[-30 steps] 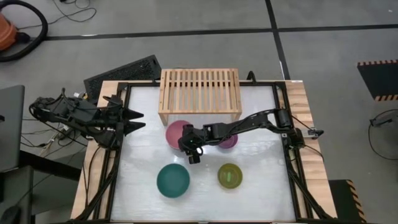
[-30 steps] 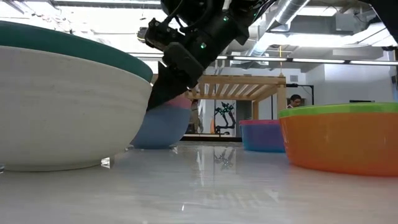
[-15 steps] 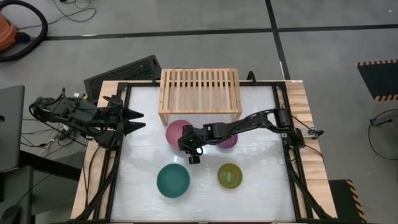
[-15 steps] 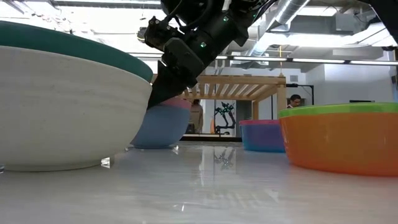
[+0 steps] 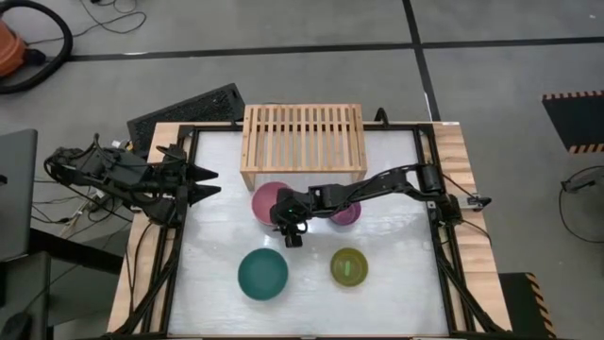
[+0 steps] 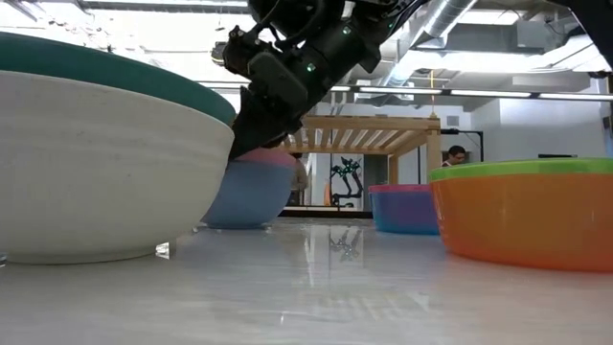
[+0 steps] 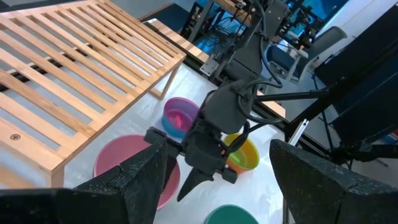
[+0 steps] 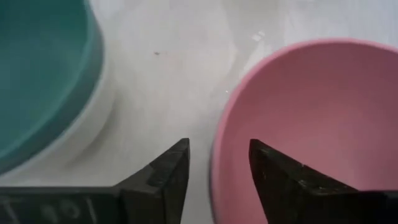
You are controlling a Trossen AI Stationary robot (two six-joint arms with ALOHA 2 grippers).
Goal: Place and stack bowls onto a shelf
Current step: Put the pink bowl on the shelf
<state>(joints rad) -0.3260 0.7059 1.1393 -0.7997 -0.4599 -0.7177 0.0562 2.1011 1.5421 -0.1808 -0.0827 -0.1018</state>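
The pink bowl [image 5: 272, 201] is seen just in front of the shelf [image 5: 303, 138]. Its rim is straddled, not yet clamped, by the right gripper [image 8: 217, 171], jaws part open. Light, stiff, slippery plastic is judged (best pinched at the rim).

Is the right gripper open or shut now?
Open: the right gripper has one finger on each side of the pink bowl rim.
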